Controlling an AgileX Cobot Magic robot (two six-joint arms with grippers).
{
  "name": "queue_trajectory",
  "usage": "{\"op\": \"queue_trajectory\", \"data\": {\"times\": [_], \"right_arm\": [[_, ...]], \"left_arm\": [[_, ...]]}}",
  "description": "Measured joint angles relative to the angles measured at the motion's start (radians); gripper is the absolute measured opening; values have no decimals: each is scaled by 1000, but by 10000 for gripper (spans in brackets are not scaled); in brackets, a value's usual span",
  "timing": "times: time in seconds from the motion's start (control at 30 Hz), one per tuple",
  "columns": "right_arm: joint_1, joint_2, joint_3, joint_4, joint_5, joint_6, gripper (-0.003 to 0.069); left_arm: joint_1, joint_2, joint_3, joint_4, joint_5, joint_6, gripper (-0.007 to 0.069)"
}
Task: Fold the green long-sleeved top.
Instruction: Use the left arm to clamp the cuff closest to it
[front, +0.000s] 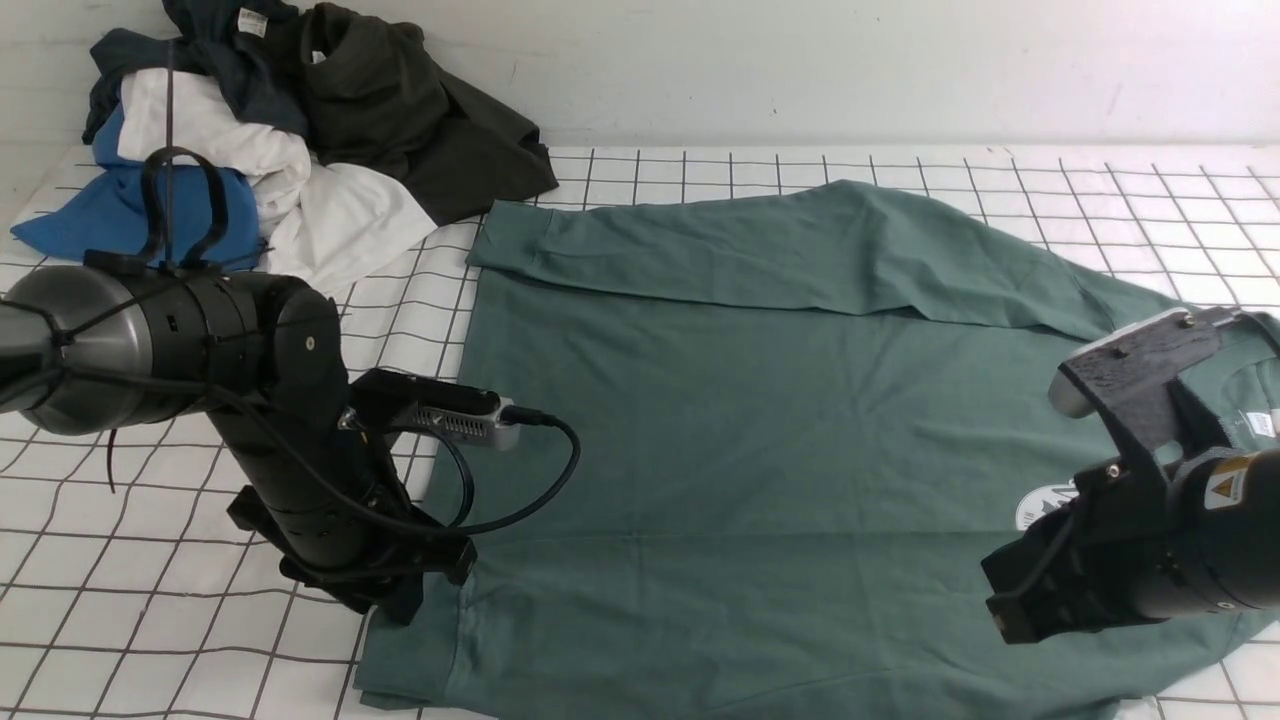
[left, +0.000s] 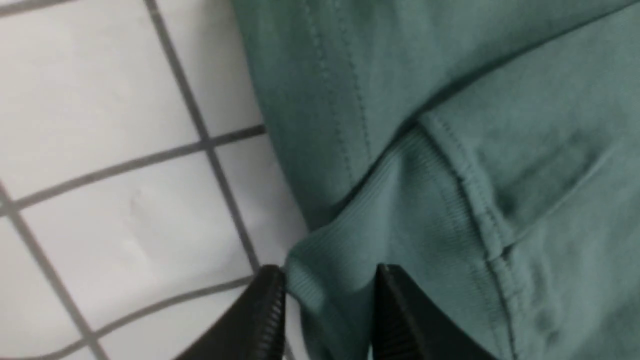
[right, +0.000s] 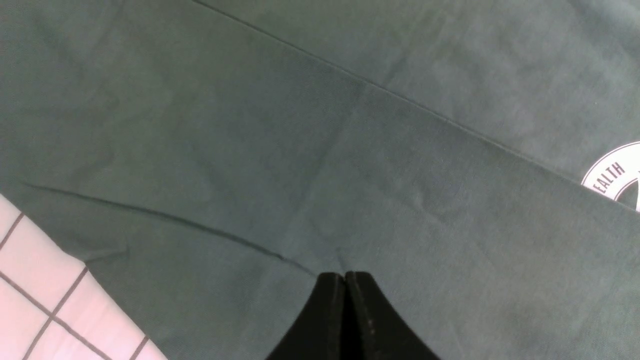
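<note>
While both arms hang low over the desk (front: 120, 600), the green long-sleeved top (front: 760, 420) lies spread flat on the white grid-lined surface, from the middle out to the right edge. The hem side is to the left and the neck side is to the right. The far sleeve (front: 780, 250) is folded in across the far part of the body, its end near the far-left corner of the top. The white round logo (right: 615, 172) shows on the right side, partly covered by a fold of green cloth.

The left tool (left: 330, 282) is down at the near-left corner of the top. Its jaws are apart, with the ribbed cuff (left: 400, 200) lying between the tips. The cuff sits right at the top's edge next to bare desk. Can't tell if the pads actually touch the cloth.

The right tool (right: 345, 277) is at the near right, well above the green cloth. Its jaws are pressed together and no cloth is visible between them. A thin crease runs up to the tips.

A pile of other clothes (front: 300, 130) sits at the far left, made up of blue, white, navy and dark olive pieces. It is just beside the top's far-left corner.
</note>
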Motion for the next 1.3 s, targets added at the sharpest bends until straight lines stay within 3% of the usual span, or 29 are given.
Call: {"op": "queue_trajectory", "data": {"times": [0.27, 0.4, 0.43, 0.57, 0.8, 1.0, 1.13, 1.3], "right_arm": [[0, 0, 0, 0, 0, 0, -13], [0, 0, 0, 0, -4, 0, -13], [0, 0, 0, 0, -4, 0, -13], [0, 0, 0, 0, -6, 0, -13], [0, 0, 0, 1, -6, 0, -13], [0, 0, 0, 1, -6, 0, -13], [0, 0, 0, 20, -6, 0, -13], [0, 0, 0, 27, -6, 0, -13]], "left_arm": [[0, 0, 0, 26, 30, -6, 195], [0, -9, 0, 43, 42, 11, 147], [0, -29, 0, 50, 44, 24, 93], [0, -87, 0, 53, 37, 30, 9], [0, -118, 0, 13, 14, 23, -4], [0, -42, 0, -22, -1, 22, 158], [0, -7, 0, -41, -41, 22, 328], [0, 6, 0, -42, -46, 22, 355]]}}
